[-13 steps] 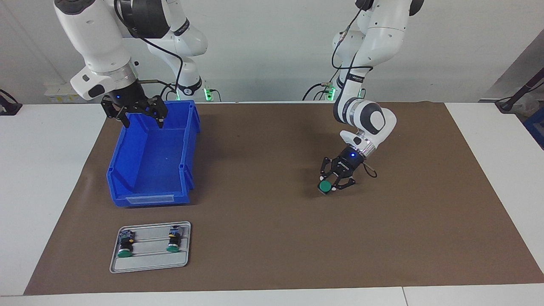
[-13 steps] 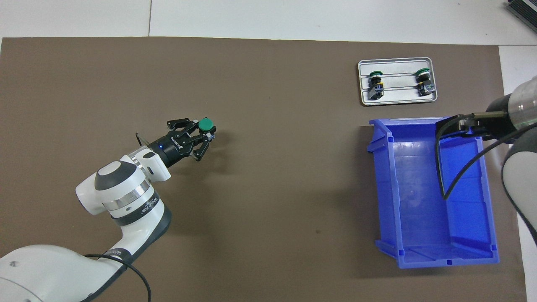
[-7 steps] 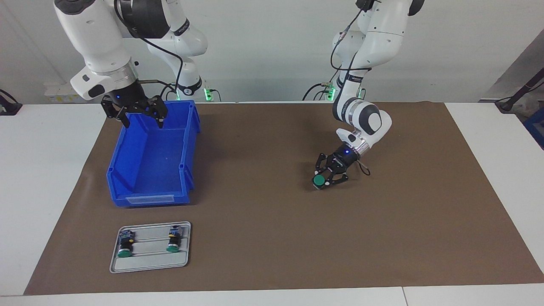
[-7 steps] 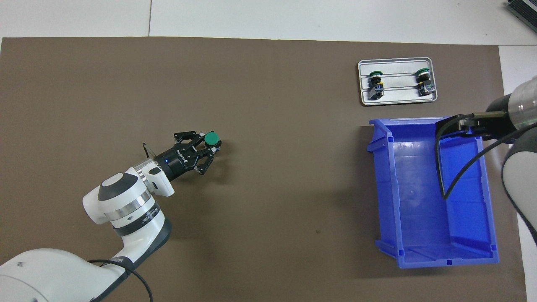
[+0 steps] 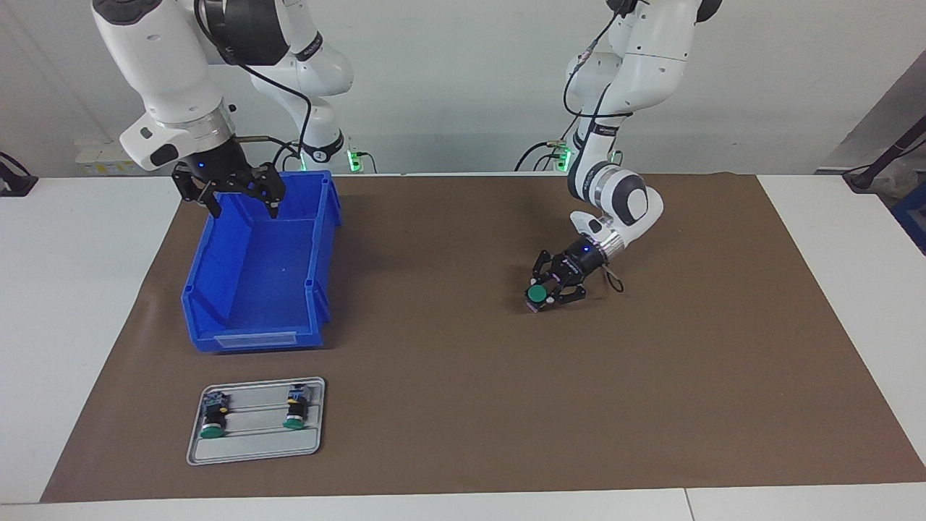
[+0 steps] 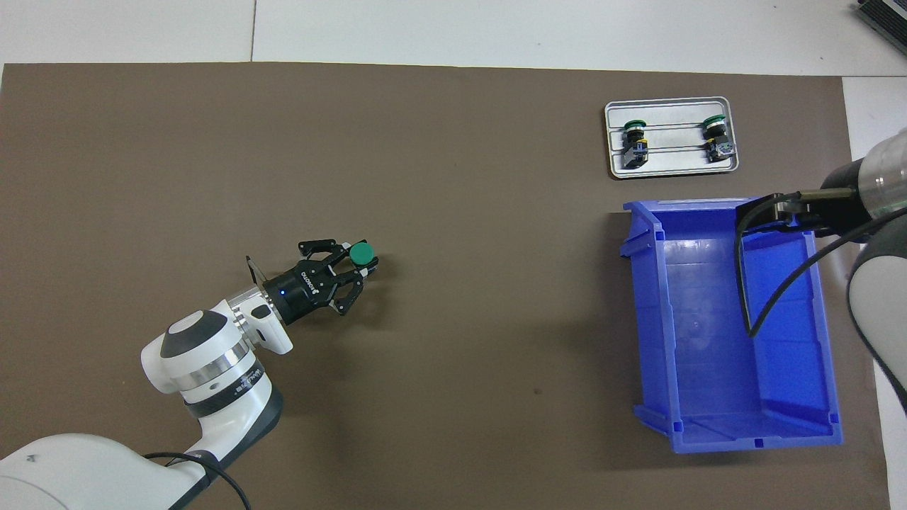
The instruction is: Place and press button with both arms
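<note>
The left gripper (image 5: 548,288) holds the button (image 5: 536,293) between its fingers, low over the brown mat (image 5: 463,405) near the middle of the table. The green cap points away from the robots and the body lies tilted, not upright. I cannot tell if the lower end touches the mat.

The main risk, in my judgement, is the placing. If the fingers open while the button is tilted like this, it can fall on its side or roll, because the cap is round and wider than the body. Then the press by the other arm has no firm target. The grip takes only a narrow part of the body, so a hard contact with the mat can also turn the button inside the fingers.

The right gripper (image 5: 230,189) waits with its fingers spread wide and holding nothing, above the end of the blue bin (image 5: 217,289) that is farther from the robots. To reach the button it must cross much of the table, and if it goes down too early it can hit the bin wall.

A grey tray (image 5: 199,450) with two more buttons (image 5: 212,420) lies farther from the robots than the bin, toward the right arm's end. Both bin and tray are well apart from the held button. Nothing stands on the mat around the left gripper.
</note>
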Controlling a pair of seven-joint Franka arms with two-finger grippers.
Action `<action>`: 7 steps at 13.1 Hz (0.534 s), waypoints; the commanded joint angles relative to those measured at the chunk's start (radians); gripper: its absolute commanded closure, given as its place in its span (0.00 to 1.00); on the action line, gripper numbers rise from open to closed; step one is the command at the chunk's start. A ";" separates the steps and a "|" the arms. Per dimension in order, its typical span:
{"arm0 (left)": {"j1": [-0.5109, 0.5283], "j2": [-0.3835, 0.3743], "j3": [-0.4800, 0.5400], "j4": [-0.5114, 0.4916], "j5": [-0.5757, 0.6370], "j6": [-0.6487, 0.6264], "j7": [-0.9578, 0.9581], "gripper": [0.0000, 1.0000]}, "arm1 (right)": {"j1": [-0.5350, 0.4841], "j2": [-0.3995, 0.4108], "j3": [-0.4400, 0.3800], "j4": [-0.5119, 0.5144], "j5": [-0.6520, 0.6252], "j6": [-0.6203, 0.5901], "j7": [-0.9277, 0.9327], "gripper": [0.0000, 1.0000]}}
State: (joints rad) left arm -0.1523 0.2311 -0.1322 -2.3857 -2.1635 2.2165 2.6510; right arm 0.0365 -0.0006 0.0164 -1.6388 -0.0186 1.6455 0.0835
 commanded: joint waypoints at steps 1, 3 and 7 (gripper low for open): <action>0.019 -0.039 0.000 -0.084 -0.016 -0.047 0.062 0.99 | -0.004 -0.013 0.001 -0.010 0.011 -0.006 -0.027 0.00; 0.034 -0.039 0.000 -0.096 -0.015 -0.052 0.081 0.99 | -0.004 -0.013 0.001 -0.010 0.011 -0.007 -0.027 0.00; 0.034 -0.039 0.000 -0.116 -0.015 -0.057 0.087 0.91 | -0.004 -0.013 0.001 -0.010 0.011 -0.007 -0.027 0.00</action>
State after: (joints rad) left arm -0.1246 0.2065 -0.1317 -2.4498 -2.1644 2.1546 2.7031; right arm 0.0365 -0.0006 0.0164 -1.6388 -0.0185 1.6455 0.0835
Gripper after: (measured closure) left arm 0.674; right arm 0.000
